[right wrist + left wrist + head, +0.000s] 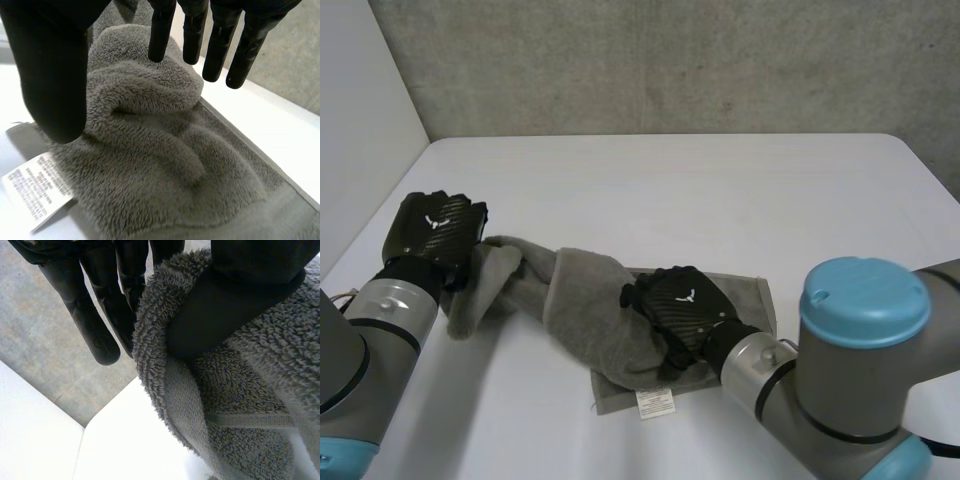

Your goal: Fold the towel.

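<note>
Towel [590, 300] bunched, left hand [235, 305] pinching its end — wrist view shows thumb over cloth, right hand [50, 75] fingers straight above middle, label [35, 187] nearby

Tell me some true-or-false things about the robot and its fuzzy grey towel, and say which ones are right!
1. The towel is grey. True.
2. The left hand pinches one end of the towel. True.
3. The towel lies flat and neatly folded. False: it is bunched up and drawn out towards the left hand.
4. The right hand is shut on the towel. False: its fingers are straight, over the bunched towel.
5. The towel's label is red. False: it is white.
</note>
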